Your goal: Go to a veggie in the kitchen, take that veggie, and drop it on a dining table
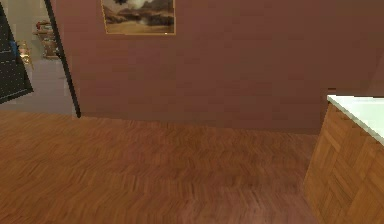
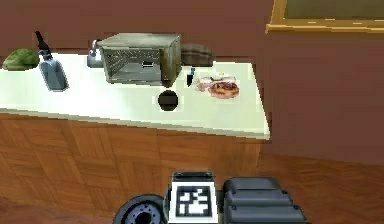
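Observation:
A green rounded veggie (image 2: 18,60) lies at the far left of the pale countertop (image 2: 120,108) in the arm side view. A plate with a reddish piece of food (image 2: 220,87) sits near the counter's right end. My retracted arm shows at the bottom edge: a white marked square (image 2: 195,198), with the gripper's dark body (image 2: 145,212) right of it, well below the counter's front. Its far end is not clear, so I cannot tell whether it holds anything.
On the counter stand a spray bottle (image 2: 50,68), a kettle (image 2: 95,54), a metal toaster (image 2: 140,57), a loaf (image 2: 198,49) and a small dark round thing (image 2: 168,99). The forward view has wooden floor (image 1: 150,170), a mauve wall with a painting (image 1: 138,15), a dark door (image 1: 12,55) and the counter's corner (image 1: 358,108).

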